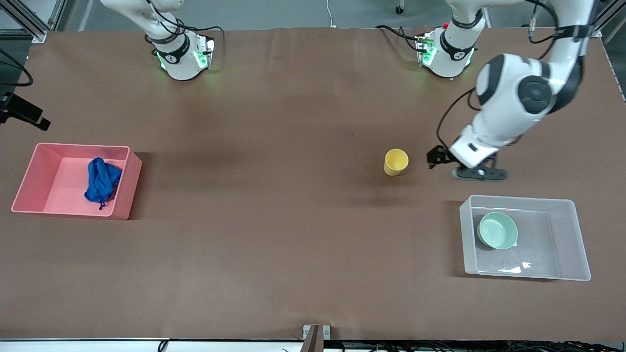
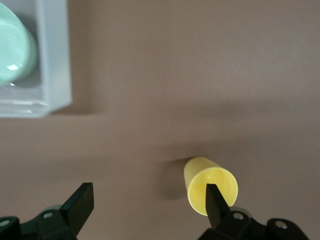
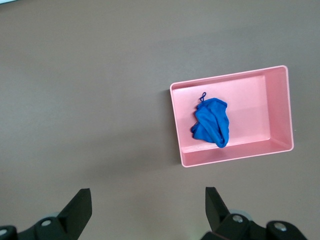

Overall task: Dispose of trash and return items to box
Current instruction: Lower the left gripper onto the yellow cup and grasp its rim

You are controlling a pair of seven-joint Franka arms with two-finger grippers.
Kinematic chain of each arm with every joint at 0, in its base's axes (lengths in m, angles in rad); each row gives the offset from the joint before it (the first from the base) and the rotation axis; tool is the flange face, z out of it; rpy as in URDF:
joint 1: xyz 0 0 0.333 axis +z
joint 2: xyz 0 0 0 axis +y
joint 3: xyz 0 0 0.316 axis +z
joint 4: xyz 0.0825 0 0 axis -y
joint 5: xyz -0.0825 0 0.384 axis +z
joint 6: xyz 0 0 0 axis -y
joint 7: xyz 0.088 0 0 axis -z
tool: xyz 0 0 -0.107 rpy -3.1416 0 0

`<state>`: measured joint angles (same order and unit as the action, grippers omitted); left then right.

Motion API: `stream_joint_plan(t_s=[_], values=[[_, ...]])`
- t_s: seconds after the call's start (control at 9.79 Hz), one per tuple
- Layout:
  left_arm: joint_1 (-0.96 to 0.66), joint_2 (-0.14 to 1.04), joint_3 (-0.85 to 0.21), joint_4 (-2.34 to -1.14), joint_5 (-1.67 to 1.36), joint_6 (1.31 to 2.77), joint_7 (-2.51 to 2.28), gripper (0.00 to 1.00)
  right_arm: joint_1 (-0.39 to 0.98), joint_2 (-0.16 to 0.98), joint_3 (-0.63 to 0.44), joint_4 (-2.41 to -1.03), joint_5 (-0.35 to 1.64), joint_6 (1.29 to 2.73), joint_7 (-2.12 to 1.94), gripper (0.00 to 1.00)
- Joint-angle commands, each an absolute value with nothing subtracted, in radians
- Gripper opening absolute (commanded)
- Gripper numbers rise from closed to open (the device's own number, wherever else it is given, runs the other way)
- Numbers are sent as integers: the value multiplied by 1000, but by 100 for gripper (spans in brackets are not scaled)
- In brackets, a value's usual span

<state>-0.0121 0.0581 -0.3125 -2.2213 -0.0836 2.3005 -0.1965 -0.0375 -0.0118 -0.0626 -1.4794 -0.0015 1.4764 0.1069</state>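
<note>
Bare table btwn yellow cup (image 1: 395, 162) & clear tub (image 1: 572, 239), nothing blocking.

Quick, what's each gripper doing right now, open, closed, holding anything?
Left gripper: jaws open, holding nothing, beside the yellow cup.
Right gripper: jaws open, holding nothing; arm waiting.

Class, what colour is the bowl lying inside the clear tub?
Pale mint green. The bowl shows best in the front view, resting in the clear tub.
</note>
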Motion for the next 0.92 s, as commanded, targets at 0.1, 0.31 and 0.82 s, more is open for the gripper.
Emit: stream_joint_plan(t_s=[0.1,0.31,0.82], values=[[-11,90,-365,-2411,-61,2465,-222,92,-38,-9,-57,-1454,-24,1463,112,100],[-14,158,-377,-2431,-60,2549,-241,90,-37,-11,-57,-1451,-43,1460,110,100],[-32,245,-383,-2419,-46,2655,-295,41,-37,-11,-55,-1451,-48,1471,110,100]])
